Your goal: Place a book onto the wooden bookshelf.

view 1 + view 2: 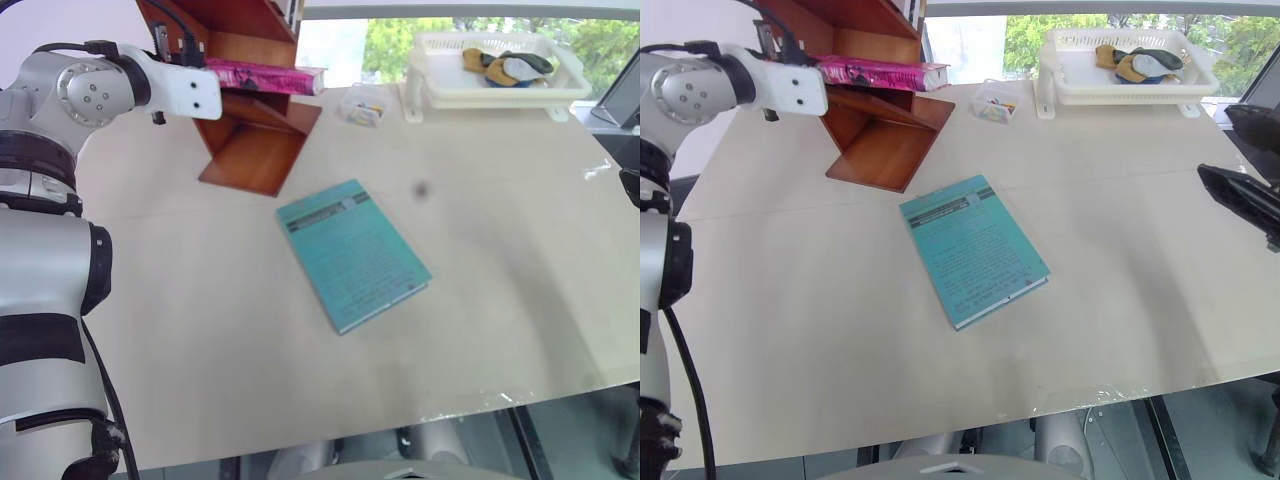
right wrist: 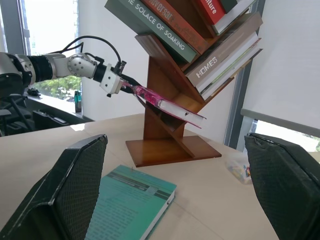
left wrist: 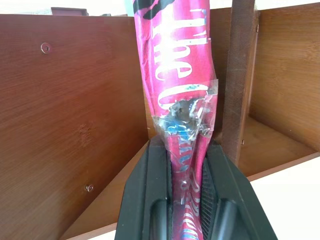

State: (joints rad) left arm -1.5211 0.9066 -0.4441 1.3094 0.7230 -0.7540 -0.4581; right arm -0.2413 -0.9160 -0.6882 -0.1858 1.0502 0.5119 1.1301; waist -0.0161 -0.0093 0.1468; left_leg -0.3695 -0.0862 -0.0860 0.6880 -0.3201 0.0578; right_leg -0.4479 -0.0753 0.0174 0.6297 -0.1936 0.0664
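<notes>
A: Left pincer (image 3: pixel 187 210) clamps the pink book (image 1: pixel 262 77), which lies on a slanted board of the wooden bookshelf (image 1: pixel 255 150).

B: Right pincer (image 2: pixel 177 195) gapes wide above the bench (image 1: pixel 500 250), well clear of the teal book (image 1: pixel 352 252).

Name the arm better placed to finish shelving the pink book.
Left: its pincer is shut on the pink book at the wooden bookshelf. The right pincer hangs open, far off.
</notes>
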